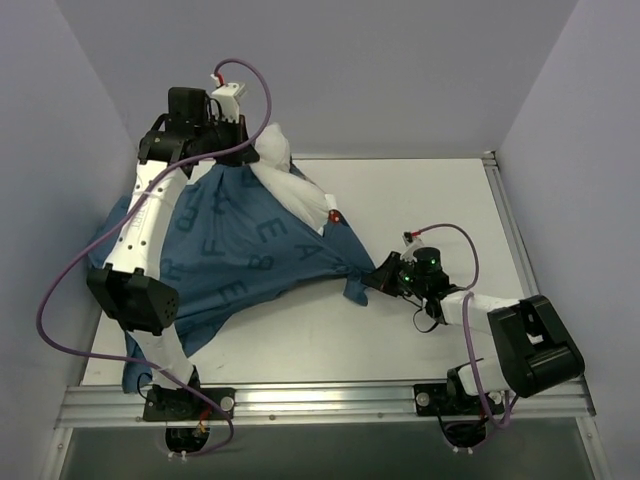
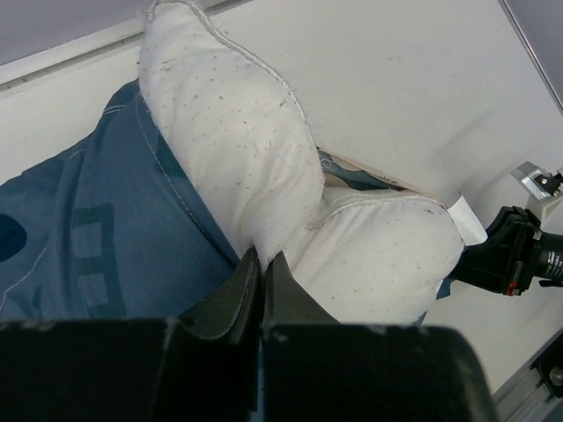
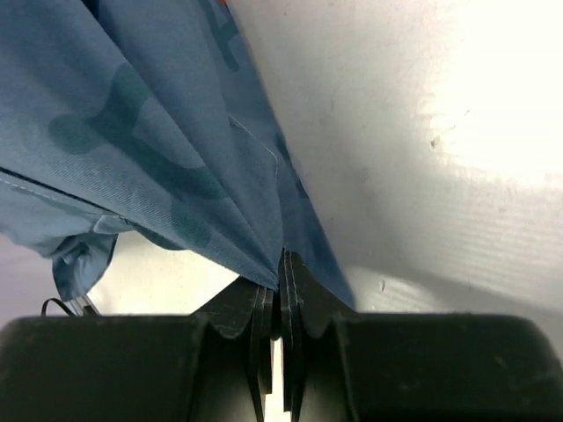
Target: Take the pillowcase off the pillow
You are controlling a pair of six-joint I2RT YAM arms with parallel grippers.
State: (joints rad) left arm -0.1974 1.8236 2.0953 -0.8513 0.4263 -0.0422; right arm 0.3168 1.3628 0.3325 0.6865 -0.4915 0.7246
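Evidently the left tool (image 2: pixel 262 264) is pinched shut on the pillow (image 2: pixel 237 149), which bulges just beyond its tips. The pillowcase (image 1: pixel 250 255) stretches lengthwise from there to the right tool (image 3: pixel 280 264), clamped on its corner. Pulling apart along that line looks right.

I read big letters on the pillowcase (image 1: pixel 250 255): E, A, F. The white tag (image 2: pixel 468 220) on the pillow (image 2: pixel 237 149), at 3 o'clock, is too small to read.
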